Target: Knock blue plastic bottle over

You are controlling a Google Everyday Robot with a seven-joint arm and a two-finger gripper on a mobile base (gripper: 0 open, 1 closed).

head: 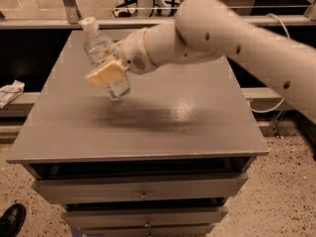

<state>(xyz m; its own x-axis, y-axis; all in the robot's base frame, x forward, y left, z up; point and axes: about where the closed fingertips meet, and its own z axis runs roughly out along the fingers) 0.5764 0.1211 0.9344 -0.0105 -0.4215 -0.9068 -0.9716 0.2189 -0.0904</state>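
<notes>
Step in hand: carrying the held bottle over the table. The blue plastic bottle (98, 46) sits over the far-left part of the grey table top (197, 127). It leans well off upright, with its white cap (88, 23) pointing far and left and its base swung near and right. The gripper (106, 73) is at the bottle's lower body. Its pale near finger lies across the label, and I read the jaws as pinched on the bottle, though the far finger is hidden behind the plastic. The white arm (207, 28) reaches in from the right across the far edge of the table. A soft shadow lies on the surface just near the base. The base hangs clear above the table.

I judge the task as well advanced but not done, because the bottle is tilted and not yet lying on its side. The next move calls for carrying the held bottle further right and toward the far side of the table. The jaws must then spread so the bottle rests free. The risk is a roll toward the left edge, so the release should be low and gentle.
</notes>
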